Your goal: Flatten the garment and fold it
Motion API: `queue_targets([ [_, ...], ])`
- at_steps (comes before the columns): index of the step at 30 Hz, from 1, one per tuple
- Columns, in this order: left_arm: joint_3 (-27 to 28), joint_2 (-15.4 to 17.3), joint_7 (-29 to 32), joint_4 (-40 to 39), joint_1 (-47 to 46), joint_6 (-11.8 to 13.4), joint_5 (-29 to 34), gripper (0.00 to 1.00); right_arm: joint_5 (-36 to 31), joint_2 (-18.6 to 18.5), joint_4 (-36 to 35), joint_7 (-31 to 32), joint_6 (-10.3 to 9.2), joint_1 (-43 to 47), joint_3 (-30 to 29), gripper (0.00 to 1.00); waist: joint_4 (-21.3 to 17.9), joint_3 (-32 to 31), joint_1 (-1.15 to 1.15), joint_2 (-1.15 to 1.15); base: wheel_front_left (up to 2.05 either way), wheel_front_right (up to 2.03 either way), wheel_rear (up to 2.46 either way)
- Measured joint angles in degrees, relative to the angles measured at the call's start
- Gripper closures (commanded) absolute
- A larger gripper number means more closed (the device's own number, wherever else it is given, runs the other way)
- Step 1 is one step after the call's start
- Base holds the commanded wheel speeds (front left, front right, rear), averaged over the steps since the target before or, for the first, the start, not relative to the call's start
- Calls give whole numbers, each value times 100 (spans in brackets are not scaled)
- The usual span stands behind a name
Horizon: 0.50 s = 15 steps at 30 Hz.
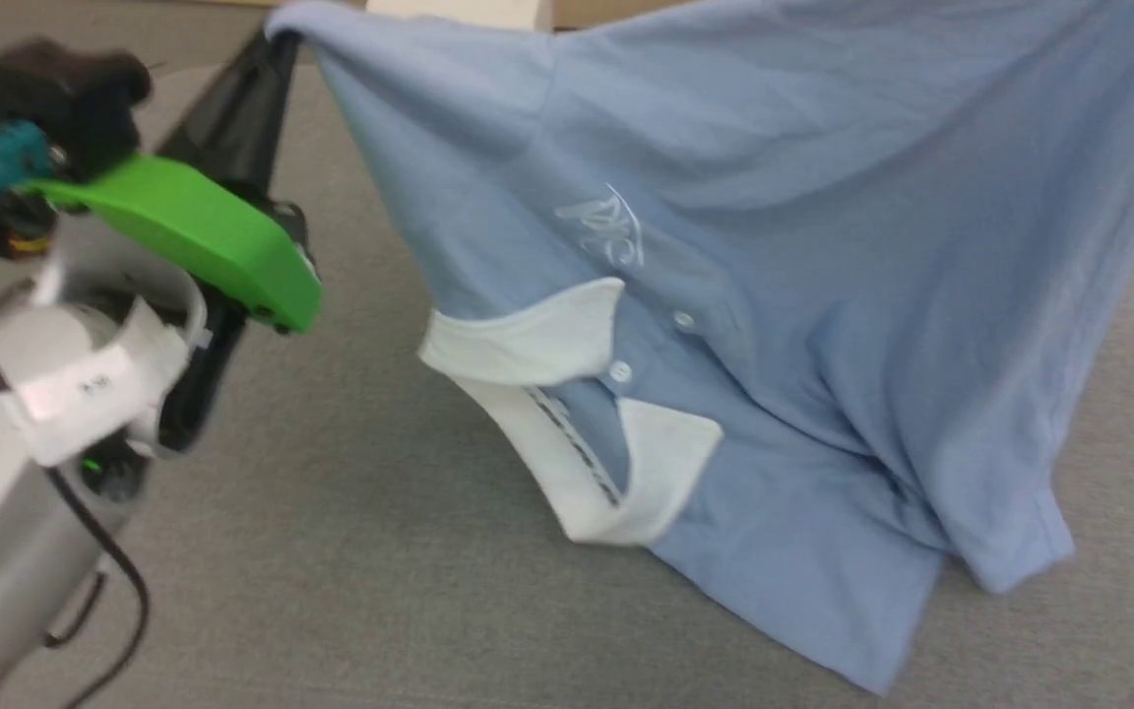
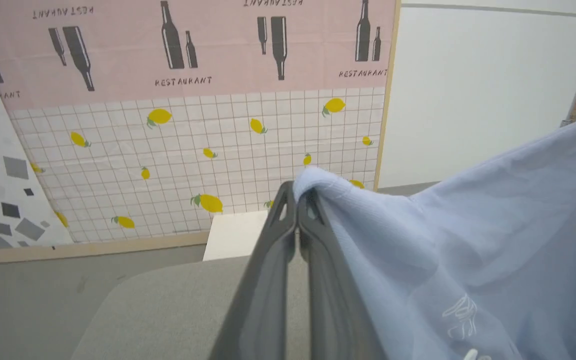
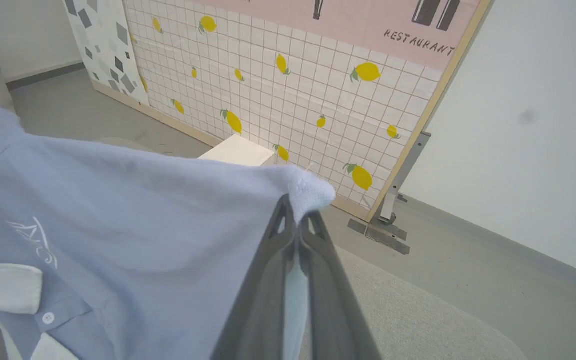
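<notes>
The garment (image 1: 774, 295) is a light blue short-sleeved shirt with a white collar (image 1: 567, 414), small white buttons and a white embroidered mark on the chest. It hangs stretched in the air above the grey table (image 1: 331, 512), collar end drooping down. My left gripper (image 1: 272, 39) is shut on one upper corner of the garment (image 2: 468, 260), a bunch of cloth poking past its fingertips (image 2: 293, 200). My right gripper (image 3: 295, 210) is shut on the other upper corner of the garment (image 3: 118, 215), which is pinched between its dark fingers.
The grey cloth-covered table's rounded edge (image 2: 118, 290) lies below. Behind it stands a screen (image 2: 218, 125) with lemon and bottle prints, a white box (image 2: 233, 232) at its foot, and a metal foot of the screen (image 3: 388, 220) on the grey floor.
</notes>
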Motion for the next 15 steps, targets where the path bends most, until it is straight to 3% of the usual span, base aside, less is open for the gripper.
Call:
queue_targets([
  [9, 345, 494, 573, -177, -1446, -626, 21, 100, -89, 7, -402, -151, 0, -330, -390, 100, -552, -41, 0, 0, 0, 0, 0],
  [15, 437, 520, 913, 168, -2827, -1223, 107, 100, -198, -29, -360, -311, 0, -1032, -493, 100, -725, 329, 0, 0, 0, 0, 0],
])
